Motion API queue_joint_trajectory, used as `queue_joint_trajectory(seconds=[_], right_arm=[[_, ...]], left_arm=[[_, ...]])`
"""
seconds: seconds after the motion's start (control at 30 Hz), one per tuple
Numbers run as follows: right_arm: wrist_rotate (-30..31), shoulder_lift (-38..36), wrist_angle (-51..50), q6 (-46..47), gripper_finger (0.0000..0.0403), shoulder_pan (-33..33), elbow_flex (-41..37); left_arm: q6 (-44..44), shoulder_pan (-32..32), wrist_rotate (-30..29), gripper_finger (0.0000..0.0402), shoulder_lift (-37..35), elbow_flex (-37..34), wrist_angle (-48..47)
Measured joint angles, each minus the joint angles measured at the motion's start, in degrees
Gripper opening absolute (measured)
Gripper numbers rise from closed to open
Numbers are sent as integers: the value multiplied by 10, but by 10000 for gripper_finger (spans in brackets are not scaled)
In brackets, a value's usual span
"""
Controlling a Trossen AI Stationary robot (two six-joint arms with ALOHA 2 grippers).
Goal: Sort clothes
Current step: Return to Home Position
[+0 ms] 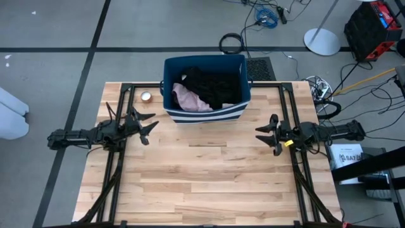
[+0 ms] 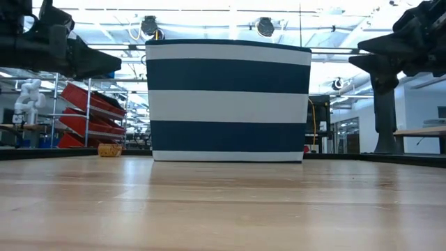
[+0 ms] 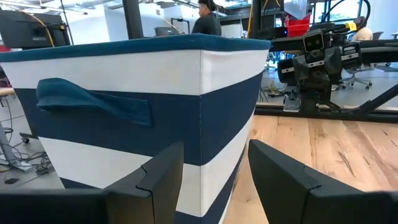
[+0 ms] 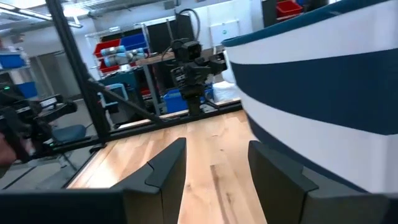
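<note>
Almost no word, number or brand can be read in any of the views. The one thing that carries print is a white sheet (image 1: 347,154) lying just off the right edge of the desk (image 1: 209,183), seen from above. It has a few dark lines of lettering, and the large characters read something like "SA7".

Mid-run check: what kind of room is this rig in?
Probably a robotics lab or workshop: racked red bins in the background, loose cables lying about, and what looks like a small white robot off to one side.
</note>
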Motion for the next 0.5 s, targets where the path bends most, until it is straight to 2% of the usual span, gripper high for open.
queue_joint_trajectory(seconds=[0.17,0.5], right_arm=[[0,0,0,0,160,-20,0],[0,1,0,0,160,-20,0]], left_arm=[[0,0,0,191,0,0,0],[0,0,0,191,0,0,0]])
